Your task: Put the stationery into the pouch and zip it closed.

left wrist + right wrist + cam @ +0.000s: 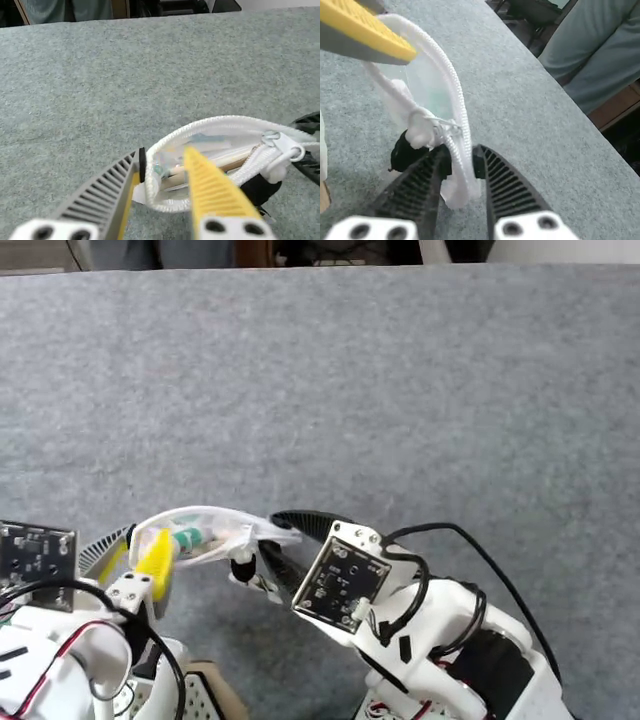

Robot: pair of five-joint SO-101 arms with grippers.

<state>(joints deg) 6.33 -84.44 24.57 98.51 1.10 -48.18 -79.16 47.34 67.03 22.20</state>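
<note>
Bench: grey, carpet-like bench (400,390); all the work sits low in the high view, around 7 o'clock.

Pouch: clear soft plastic pouch (215,530) with a thick white zip, lying lengthwise from 9 to 3 o'clock, held between the two arms. The mouth gapes open along most of its length.

Zip slider: white zip slider (280,145) with a metal ring, parked at the 3 o'clock end of the pouch, just beside the black fingers.

Stationery: inside the pouch. A pale wooden stick (235,162) and a green-tinted piece (187,537) are visible through the wall; the other stationery is too blurred to name.

Left end effector: left end effector (164,156) is at the pouch's 9 o'clock end and opening. The grey ribbed finger is outside and touches the rim; the yellow finger reaches in through the open mouth.

Right end effector: right end effector (461,152) has black ribbed fingers nearly together, pinching the white zip band at the pouch's 3 o'clock end.

Black lump: small black lump (405,150) against the pouch's underside beside the slider; what it is cannot be told.
</note>
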